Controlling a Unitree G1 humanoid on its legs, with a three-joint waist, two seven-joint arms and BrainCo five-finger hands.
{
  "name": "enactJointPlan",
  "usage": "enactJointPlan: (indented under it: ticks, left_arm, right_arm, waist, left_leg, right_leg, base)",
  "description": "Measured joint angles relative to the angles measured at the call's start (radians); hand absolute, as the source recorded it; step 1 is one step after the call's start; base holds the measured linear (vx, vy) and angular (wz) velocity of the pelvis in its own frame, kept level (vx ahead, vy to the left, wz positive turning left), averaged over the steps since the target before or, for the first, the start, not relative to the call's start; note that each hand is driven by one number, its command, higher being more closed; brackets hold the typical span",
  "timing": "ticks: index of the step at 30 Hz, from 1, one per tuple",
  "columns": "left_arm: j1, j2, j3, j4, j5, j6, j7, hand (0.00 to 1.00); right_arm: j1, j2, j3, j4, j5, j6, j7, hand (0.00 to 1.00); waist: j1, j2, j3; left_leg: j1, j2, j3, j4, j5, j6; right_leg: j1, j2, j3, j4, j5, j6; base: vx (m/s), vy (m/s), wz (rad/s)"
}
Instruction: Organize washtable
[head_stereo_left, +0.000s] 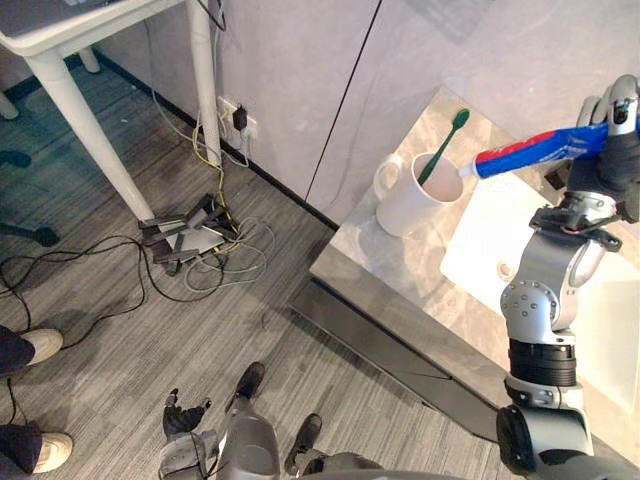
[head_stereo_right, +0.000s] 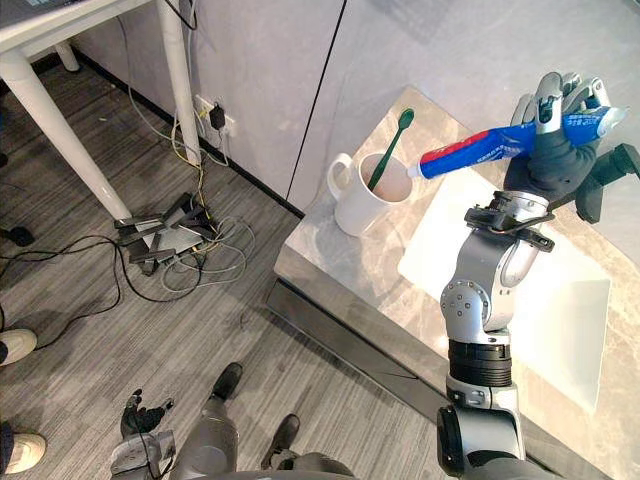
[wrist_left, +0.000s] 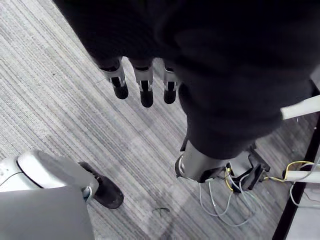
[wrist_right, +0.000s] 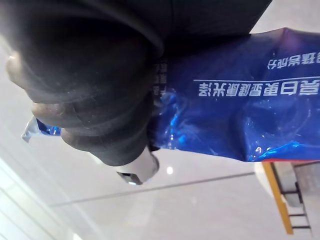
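Note:
A white mug (head_stereo_right: 358, 205) stands on the marble washtable (head_stereo_right: 340, 270) near its far left corner, with a green toothbrush (head_stereo_right: 390, 148) leaning in it. My right hand (head_stereo_right: 556, 130) is raised over the counter and shut on a blue, red and white toothpaste tube (head_stereo_right: 490, 148). The tube lies nearly level, its white cap end right above the mug's rim. The blue tube (wrist_right: 240, 110) also fills the right wrist view. My left hand (wrist_left: 142, 82) hangs low over the floor at the lower left, fingers straight, holding nothing.
A white basin (head_stereo_right: 520, 290) is sunk into the counter right of the mug. A grey wall rises behind the counter. On the floor to the left lie a power strip with tangled cables (head_stereo_left: 195, 240), a white table leg (head_stereo_left: 85, 125) and a person's shoes (head_stereo_left: 35, 345).

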Motion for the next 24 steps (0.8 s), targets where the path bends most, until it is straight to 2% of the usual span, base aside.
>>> enactJointPlan:
  ticks: [19,24]
  left_arm:
    - [-0.001,0.002,0.000,0.001,-0.036,-0.009,-0.002,0.00]
    - [-0.005,0.007,0.003,0.000,-0.045,-0.012,-0.002,0.00]
  right_arm:
    - [-0.051,0.000,0.015,0.016,0.006,0.005,0.002,1.00]
    - [-0.056,0.000,0.041,0.016,-0.005,0.011,0.003,1.00]
  waist:
    - [0.007,-0.006,0.019]
    - [0.007,-0.019,0.034]
  left_leg:
    - [-0.029,0.018,-0.009,0.000,0.007,-0.011]
    - [-0.033,0.018,-0.017,0.000,0.008,-0.012]
  right_leg:
    - [-0.027,0.020,0.001,-0.003,0.007,-0.010]
    - [-0.027,0.021,-0.001,-0.003,0.007,-0.010]
  base:
    - [0.00,0.000,0.00]
    - [0.00,0.002,0.02]
